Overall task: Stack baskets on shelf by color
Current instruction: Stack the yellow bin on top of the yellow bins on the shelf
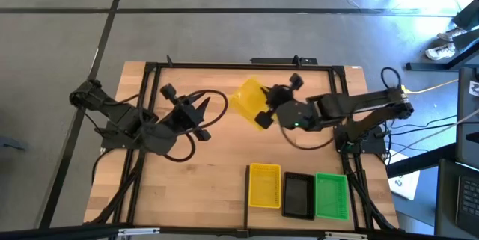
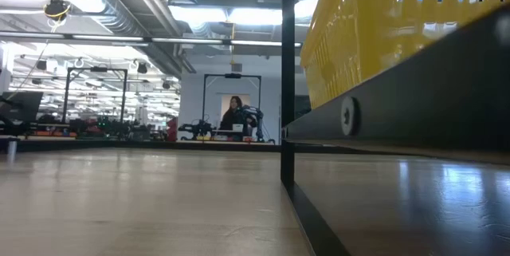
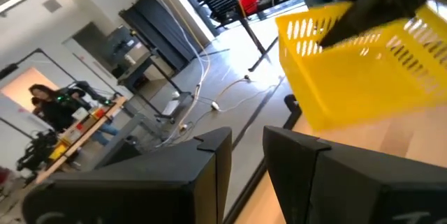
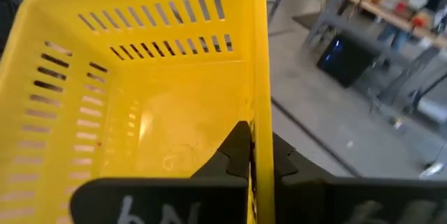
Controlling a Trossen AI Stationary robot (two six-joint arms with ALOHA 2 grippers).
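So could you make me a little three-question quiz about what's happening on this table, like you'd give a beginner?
1. True or false: the right gripper is shut on a yellow basket held above the table.
2. Which colours sit on the shelf now? A) yellow, black, green B) only black C) red, blue
3. Fill in: the left gripper is ____ and holds nothing.

Key: 1 true; 2 A; 3 open

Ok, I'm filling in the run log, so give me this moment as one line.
right gripper: shut on yellow basket, held above table | left gripper: open, empty | shelf: yellow, black, green baskets side by side
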